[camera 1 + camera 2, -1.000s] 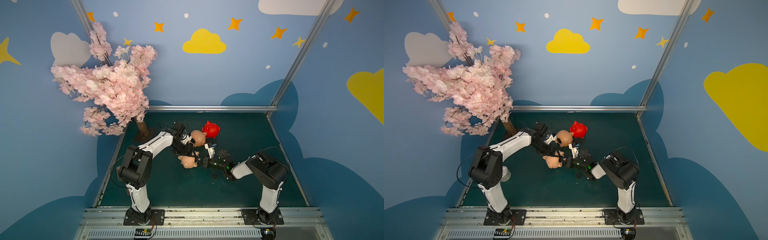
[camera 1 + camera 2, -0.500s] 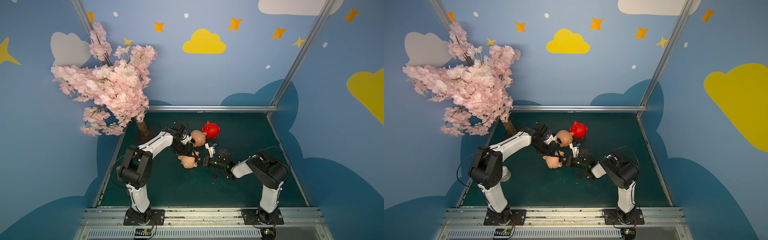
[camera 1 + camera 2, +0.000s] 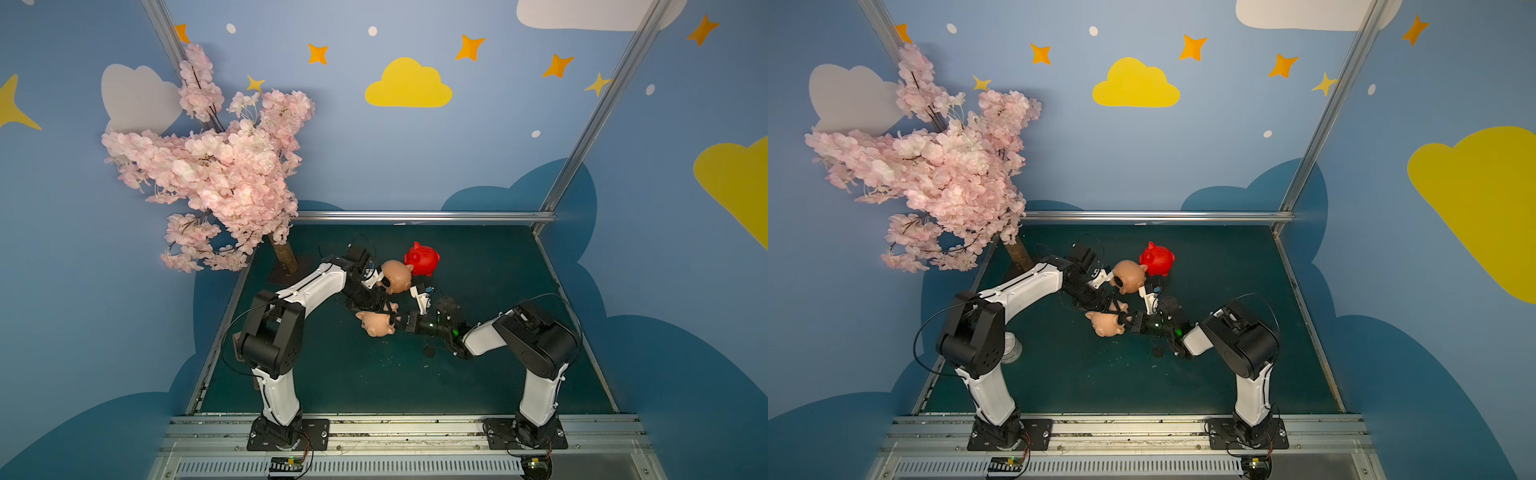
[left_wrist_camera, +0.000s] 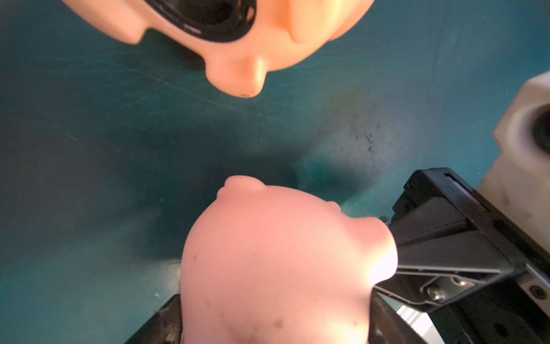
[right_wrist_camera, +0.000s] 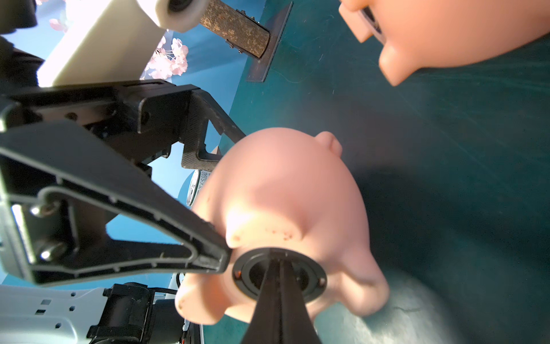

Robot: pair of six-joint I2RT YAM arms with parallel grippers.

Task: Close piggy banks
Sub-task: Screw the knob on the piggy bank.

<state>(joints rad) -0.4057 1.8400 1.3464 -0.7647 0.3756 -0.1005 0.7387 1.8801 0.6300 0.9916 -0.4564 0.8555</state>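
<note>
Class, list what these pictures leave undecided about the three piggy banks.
- Red piggy bank: underside hidden beneath its body in both top views; closure unknown.
- Far peach piggy bank: opening cut off by left wrist view's edge.
- Right gripper: blurred tips cover near peach piggy bank's opening in right wrist view; closure unclear.

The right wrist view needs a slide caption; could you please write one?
Shut right gripper holds its tips at the dark belly ring of a peach piggy bank clamped by the left gripper.
</note>
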